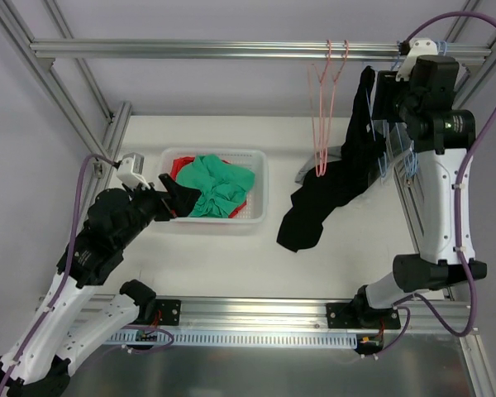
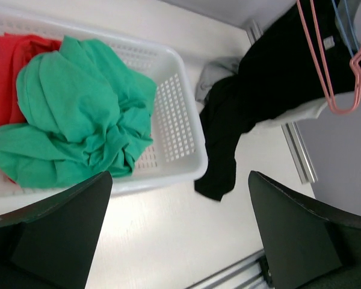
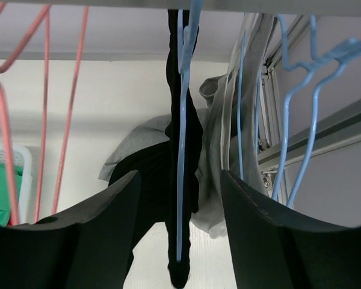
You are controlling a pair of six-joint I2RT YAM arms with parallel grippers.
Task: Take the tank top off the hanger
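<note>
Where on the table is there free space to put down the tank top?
Bare table lies between the white basket and the near rail, and behind the basket. Crowded: the right side, where the black tank top and pink hangers are.

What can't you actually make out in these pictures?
Right wrist view: hook of the blue hanger, cut off by the top edge.
Top view: that hanger's upper part, covered by the right gripper.
Every view: the gray garment, mostly behind the tank top.
Left wrist view: the red cloth, largely under the green cloth.
</note>
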